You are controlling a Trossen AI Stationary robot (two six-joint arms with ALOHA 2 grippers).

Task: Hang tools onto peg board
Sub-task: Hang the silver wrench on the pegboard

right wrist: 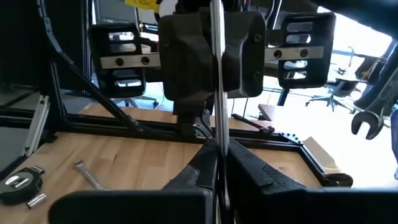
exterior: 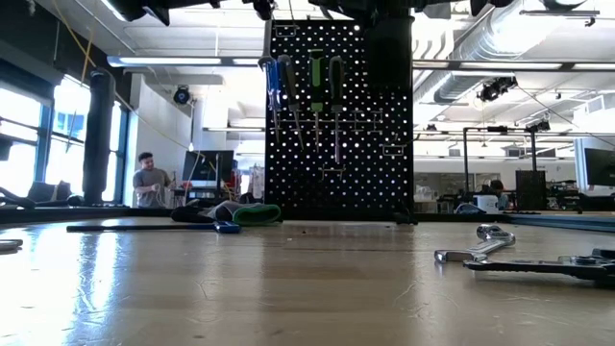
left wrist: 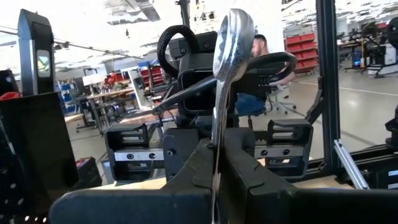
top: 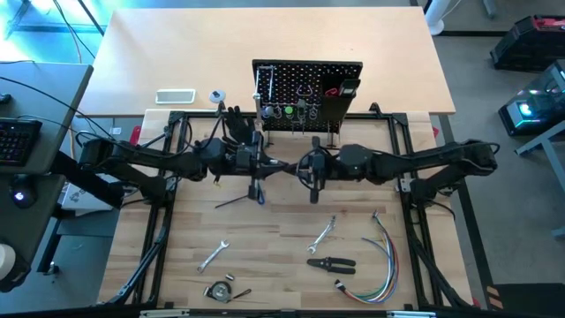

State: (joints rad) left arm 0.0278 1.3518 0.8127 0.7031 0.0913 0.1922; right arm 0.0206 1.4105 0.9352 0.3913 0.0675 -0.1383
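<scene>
A silver wrench (left wrist: 231,43) stands upright in the air in front of the peg board (top: 307,88), with its rounded head on top. My left gripper (top: 269,166) and my right gripper (top: 298,168) meet tip to tip there, and both are shut on the wrench. Each wrist view shows the other gripper just behind the wrench. Blue- and green-handled tools (exterior: 315,77) hang on the board's hooks. Two more wrenches (top: 213,256) (top: 324,232) and pliers (top: 331,263) lie flat on the table near its front edge. My left gripper pinches the wrench's upper shank between its two fingers. The fingers come level from the table's left and lie across the wrench. The wrench stands upright above the fingers, clear of the table. My right gripper pinches the same wrench's shank (right wrist: 218,147) between its two fingers. These fingers come level from the table's right, also across the wrench. My left grip sits higher on the shank.
A blue-handled hex key (top: 238,201) lies on the table under the grippers. A bundle of coloured wires (top: 381,263) lies at the near right and a small round tool (top: 219,290) at the front edge. A black glove (top: 231,124) lies left of the board.
</scene>
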